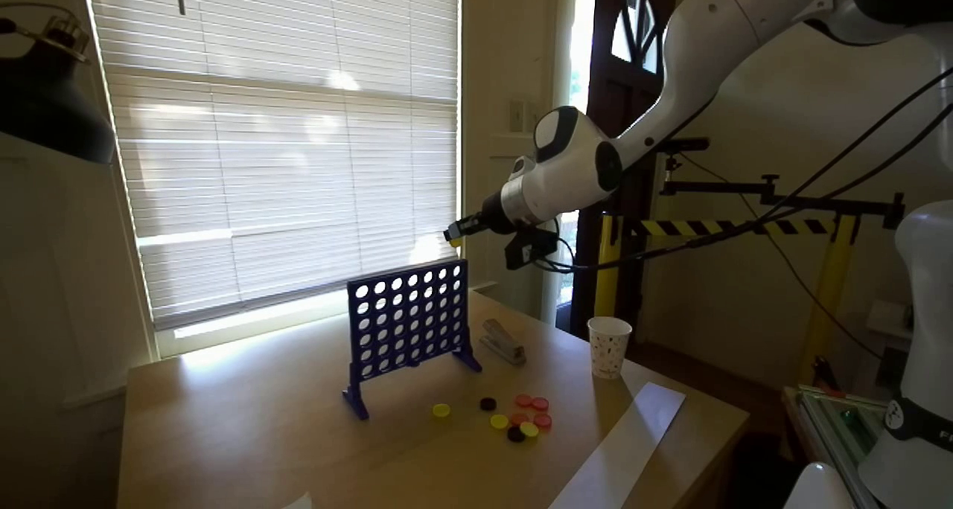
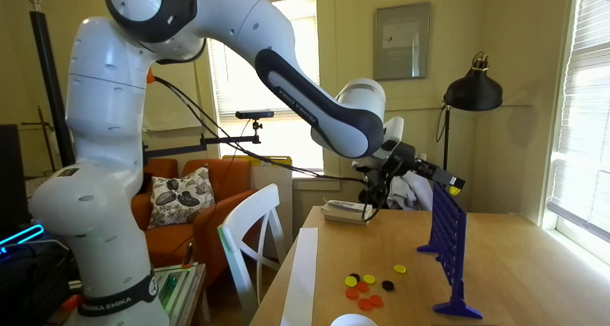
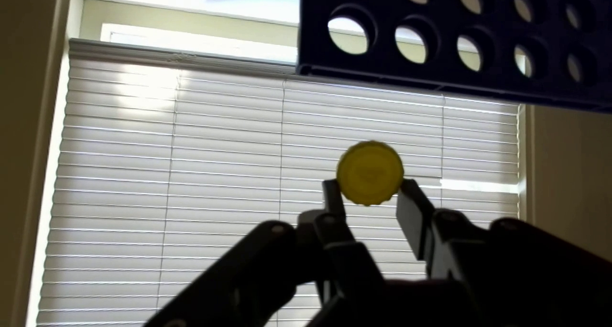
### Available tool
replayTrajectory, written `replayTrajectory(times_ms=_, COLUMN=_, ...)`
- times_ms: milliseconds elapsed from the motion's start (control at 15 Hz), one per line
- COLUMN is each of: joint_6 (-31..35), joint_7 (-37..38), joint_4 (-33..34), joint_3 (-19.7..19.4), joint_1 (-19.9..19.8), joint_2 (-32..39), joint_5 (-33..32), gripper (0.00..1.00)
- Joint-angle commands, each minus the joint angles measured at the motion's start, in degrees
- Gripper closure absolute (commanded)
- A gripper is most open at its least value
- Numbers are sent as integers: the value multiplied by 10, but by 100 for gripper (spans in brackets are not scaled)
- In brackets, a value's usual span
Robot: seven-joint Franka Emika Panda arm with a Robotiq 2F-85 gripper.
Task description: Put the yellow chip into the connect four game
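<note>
1. Your fingers [image 3: 412,217] are grasping the yellow chip [image 3: 370,173] by opposite edges, and its round face is pointing toward the wrist camera.
2. In an exterior view, you are holding it above the top edge of the connect four game [image 1: 406,321], near the end by the stapler [image 1: 504,343].
3. In the wrist view, a gap is showing between it and the game; depth is reading poorly, so whether it is hanging directly over a slot is unclear.
4. The game is standing upright on the counter [image 1: 246,427], with window blinds [image 1: 298,196] hanging behind it.
5. Loose yellow chips [image 2: 368,279], black chips [image 2: 388,285] and red chips [image 2: 352,293] are lying flat on the counter, mostly clustering together.
6. A cup [image 1: 609,349] is standing near a white strip [image 1: 622,446], which is lying along the counter's edge.
</note>
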Motion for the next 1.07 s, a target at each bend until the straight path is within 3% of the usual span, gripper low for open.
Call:
replayTrajectory(times_ms=0, joint_6=-31, joint_7=61, joint_4=-13, joint_3=10, joint_1=-7, joint_2=4, joint_5=-49, gripper=91)
replayTrajectory(times_ms=1000, joint_6=-77, joint_7=113, joint_4=-14, joint_3=10, joint_1=-4, joint_2=29, joint_5=-75, gripper=91)
